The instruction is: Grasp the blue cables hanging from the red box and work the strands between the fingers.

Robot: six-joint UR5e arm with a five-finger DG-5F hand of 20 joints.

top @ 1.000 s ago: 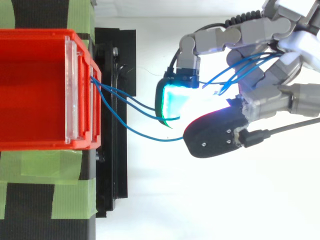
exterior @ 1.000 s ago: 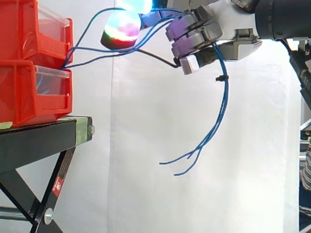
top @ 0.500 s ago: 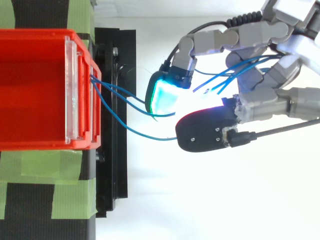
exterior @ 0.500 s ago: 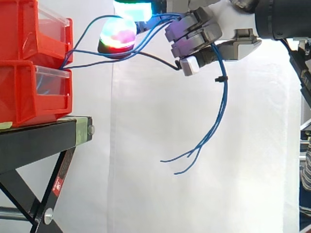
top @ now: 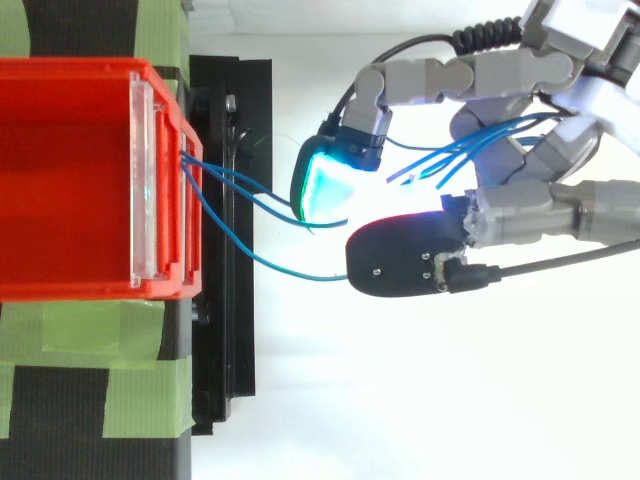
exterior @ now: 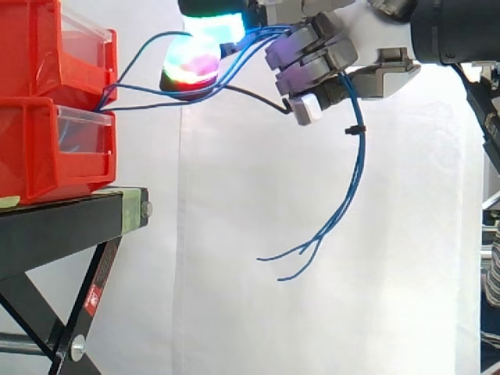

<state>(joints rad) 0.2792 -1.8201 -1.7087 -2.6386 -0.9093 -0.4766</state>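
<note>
Item: blue cables (exterior: 362,156), several thin strands.
- Location: they leave the front of the lower red box, span the open gap in mid-air, pass through the hand (exterior: 316,58) and hang below it as loose ends. A small black tie binds them just under the hand.
- Hand: fingers curled round the strands. In the top view the strands fan out between separate fingers, and a glowing fingertip (top: 325,185) reaches toward the box.
- Step in hand: the grasp appears made, and the strands are being worked between the fingers.
- Next move calls for: small finger motions that roll or part the strands, with slack kept on the box side so nothing pulls taut or slips free.
- Surroundings: red boxes stacked on a black stand (exterior: 62,226), green tape (top: 70,330) on top of the stand, white curtain (exterior: 234,312) behind.
</note>
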